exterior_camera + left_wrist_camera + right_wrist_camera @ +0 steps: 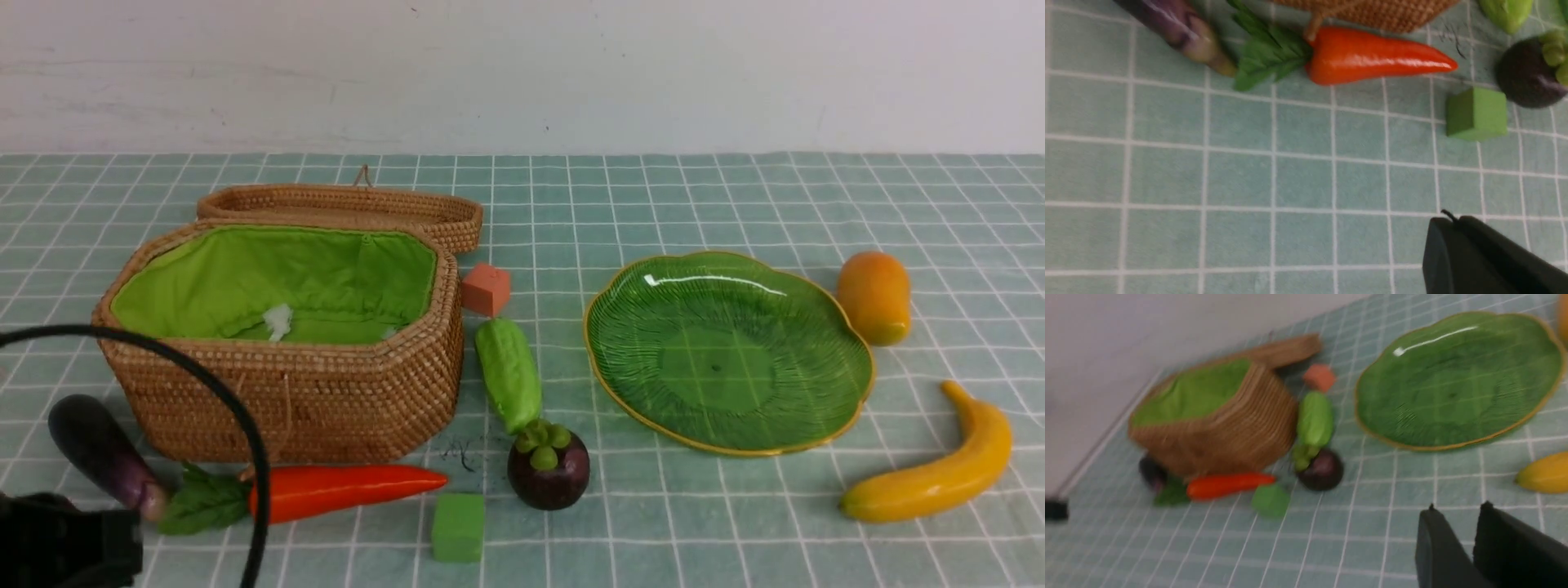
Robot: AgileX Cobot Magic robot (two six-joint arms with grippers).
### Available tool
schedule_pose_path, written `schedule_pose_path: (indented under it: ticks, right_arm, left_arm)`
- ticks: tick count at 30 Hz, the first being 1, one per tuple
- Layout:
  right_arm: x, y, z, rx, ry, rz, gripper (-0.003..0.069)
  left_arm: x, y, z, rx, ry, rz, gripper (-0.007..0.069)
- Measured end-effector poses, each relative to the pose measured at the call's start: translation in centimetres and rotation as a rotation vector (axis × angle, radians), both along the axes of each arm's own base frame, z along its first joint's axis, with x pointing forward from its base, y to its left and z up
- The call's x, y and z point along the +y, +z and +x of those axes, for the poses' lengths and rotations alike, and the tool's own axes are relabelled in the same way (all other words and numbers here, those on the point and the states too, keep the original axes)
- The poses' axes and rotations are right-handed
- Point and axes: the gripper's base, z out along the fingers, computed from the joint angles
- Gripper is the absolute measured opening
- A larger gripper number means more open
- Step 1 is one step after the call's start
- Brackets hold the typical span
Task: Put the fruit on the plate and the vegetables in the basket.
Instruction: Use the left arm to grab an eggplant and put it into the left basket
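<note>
The wicker basket (326, 400) stands open at the left, its green lining empty. The eggplant (102, 453) and carrot (343, 490) lie in front of it, the gourd (509, 374) beside its right wall. The mangosteen (549, 469) touches the gourd's near end. The green plate (727, 351) is empty, with the mango (874, 296) at its far right and the banana (939, 474) at its near right. My left gripper (1453, 219) is shut and empty, over bare cloth on the near side of the carrot (1372, 55). My right gripper (1458, 507) is slightly open and empty, near the banana (1545, 473).
An orange cube (486, 289) sits by the basket's far right corner and a green cube (458, 527) between carrot and mangosteen. The basket lid (343, 208) lies open behind. My left arm (65, 543) and its black cable (245, 441) fill the near left corner.
</note>
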Motion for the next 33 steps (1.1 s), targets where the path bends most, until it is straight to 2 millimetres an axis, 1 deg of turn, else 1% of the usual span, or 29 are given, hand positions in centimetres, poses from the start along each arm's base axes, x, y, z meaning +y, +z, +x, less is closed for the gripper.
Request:
schedule_pose_path:
  ticks: [2,3,4,5,6,9,12,13,14,15,16,18,19,22,23,25,26,27,29,33]
  right_arm:
    - [0.3,3.5,-0.3,-0.009,0.104,-0.077,0.0153]
    - [0.5,4.7,-0.3,-0.007,0.148,-0.115,0.0153]
    - [0.6,5.0,-0.1,-0.001,0.161,-0.124,0.0153]
    - [0.8,7.0,-0.1,-0.024,0.208,-0.160,0.0153]
    - [1.0,8.6,0.1,-0.049,0.248,-0.194,0.0153]
    - [1.4,11.2,0.7,-0.105,0.294,-0.236,0.0153]
    - [1.7,12.8,1.0,-0.156,0.335,-0.256,0.0153]
    - [1.9,13.0,1.0,-0.174,0.353,-0.268,0.0153]
    - [1.9,13.1,1.0,-0.177,0.358,-0.266,0.0153]
    - [2.0,13.2,0.9,-0.195,0.378,-0.279,0.0153]
    - [2.0,13.2,0.9,-0.199,0.383,-0.284,0.0153]
    - [2.0,13.2,0.7,-0.216,0.406,-0.301,0.0154]
    - [2.0,13.2,0.7,-0.219,0.407,-0.304,0.0154]
    - [2.0,13.3,0.7,-0.226,0.416,-0.317,0.0157]
    - [2.0,13.3,0.7,-0.226,0.416,-0.317,0.0157]
    - [2.0,13.2,0.7,-0.226,0.418,-0.319,0.0157]
    - [2.0,13.2,0.6,-0.226,0.418,-0.319,0.0157]
    - [2.0,13.2,0.6,-0.226,0.418,-0.319,0.0157]
    - [2.0,13.2,0.6,-0.224,0.419,-0.320,0.0157]
    - [2.1,13.2,0.6,-0.223,0.427,-0.312,0.0160]
  left_arm:
    - [0.4,0.5,0.5,-0.020,0.043,0.027,-0.0013]
    - [0.6,0.7,0.9,-0.029,0.062,0.040,-0.0013]
    - [0.7,0.7,1.0,-0.033,0.073,0.047,-0.0013]
    - [0.9,0.7,1.6,-0.037,0.104,0.066,-0.0013]
    - [1.3,0.5,2.2,-0.037,0.145,0.083,-0.0013]
    - [2.2,0.0,3.5,0.002,0.228,0.105,-0.0013]
    - [3.9,-1.0,4.7,0.055,0.321,0.126,-0.0013]
    - [5.0,-1.4,5.1,0.075,0.380,0.124,-0.0013]
    - [5.2,-1.4,5.1,0.074,0.387,0.124,-0.0013]
    - [6.2,-1.7,5.4,0.085,0.438,0.112,-0.0013]
    - [6.5,-1.8,5.4,0.088,0.456,0.099,-0.0013]
    - [8.2,-2.6,6.2,0.101,0.533,0.024,-0.0013]
    - [8.3,-2.6,6.2,0.103,0.532,0.011,-0.0013]
    - [9.3,-4.5,8.1,0.124,0.559,-0.128,-0.0013]
    - [9.4,-4.7,8.3,0.132,0.562,-0.136,-0.0013]
    - [10.0,-5.8,9.3,0.132,0.583,-0.199,-0.0013]
    - [10.6,-6.5,10.0,0.138,0.595,-0.226,-0.0005]
    - [10.7,-6.7,10.2,0.140,0.598,-0.232,-0.0001]
    - [11.4,-7.6,11.1,0.149,0.610,-0.258,0.0041]
    - [12.5,-8.4,13.0,0.126,0.623,-0.294,0.0217]
